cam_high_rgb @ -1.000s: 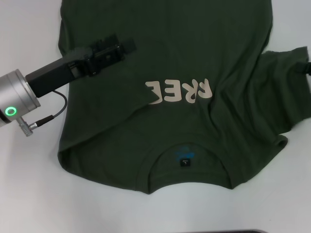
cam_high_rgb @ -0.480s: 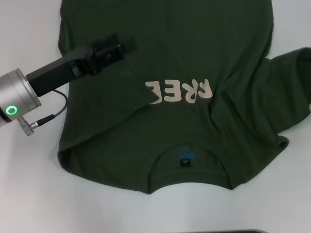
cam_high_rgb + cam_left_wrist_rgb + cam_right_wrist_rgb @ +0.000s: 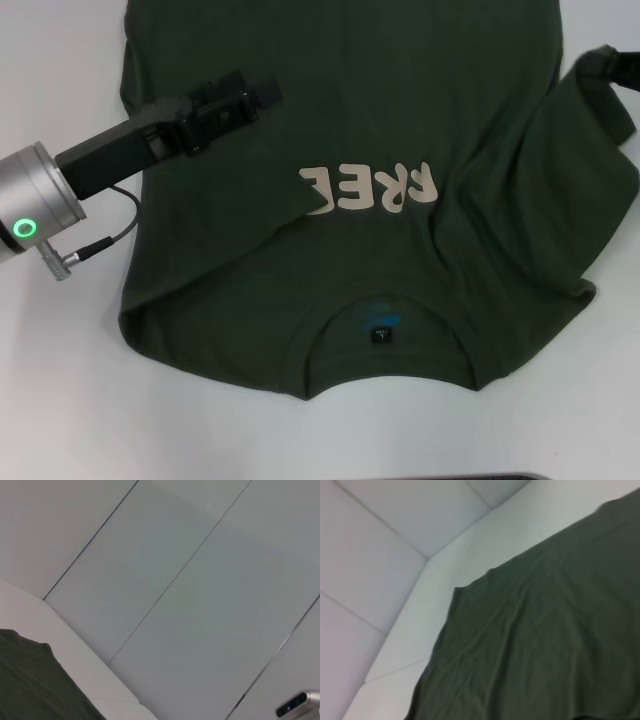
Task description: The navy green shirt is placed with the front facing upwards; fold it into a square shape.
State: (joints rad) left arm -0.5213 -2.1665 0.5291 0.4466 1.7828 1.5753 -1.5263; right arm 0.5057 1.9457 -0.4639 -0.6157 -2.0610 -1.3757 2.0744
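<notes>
Dark olive-green cotton T-shirt (image 3: 400, 130) lay on white table (image 3: 60, 400); left gripper (image 3: 245, 100) rested on its folded side, finger state indiscernible; right gripper (image 3: 612, 66) pinched the sleeve, best carried inward flat.

Left arm (image 3: 45, 195): silver round cylinder w/ a glowing green ring light, a small metal connector and thin black cable under it. Then a black boxy link, ending in the black left gripper (image 3: 245, 95).

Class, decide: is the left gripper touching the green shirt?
Cannot tell. In the head view the left gripper lies over the green shirt, but from above neither contact nor a gap shows.
</notes>
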